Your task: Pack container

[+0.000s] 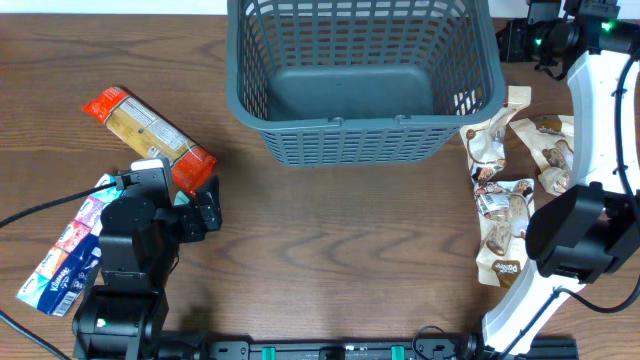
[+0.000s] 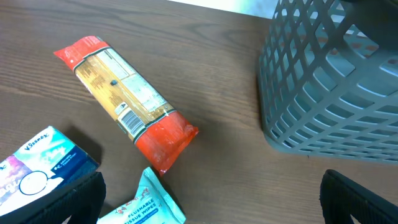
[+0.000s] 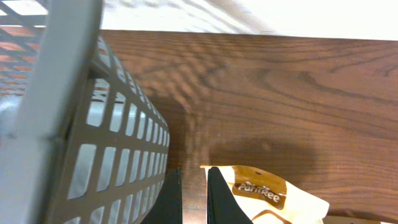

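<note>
The container (image 1: pixel 360 80) is a large slate-grey slotted basket at the back middle, and it looks empty. Its corner shows in the left wrist view (image 2: pixel 329 81) and its side wall in the right wrist view (image 3: pixel 93 137). My left gripper (image 1: pixel 205 208) (image 2: pixel 211 208) is open and empty, well above the table beside a teal wipes pack (image 2: pixel 146 205). My right gripper (image 1: pixel 508 42) (image 3: pixel 193 196) is shut and holds nothing. It sits between the basket's right wall and a brown-and-cream snack pack (image 3: pixel 267 193).
A red-ended pasta pack (image 1: pixel 150 135) (image 2: pixel 124 102) and a blue tissue pack (image 1: pixel 70 250) (image 2: pixel 37 165) lie at the left. Several brown-and-cream snack packs (image 1: pixel 500 215) lie right of the basket, under my white right arm (image 1: pixel 600 120).
</note>
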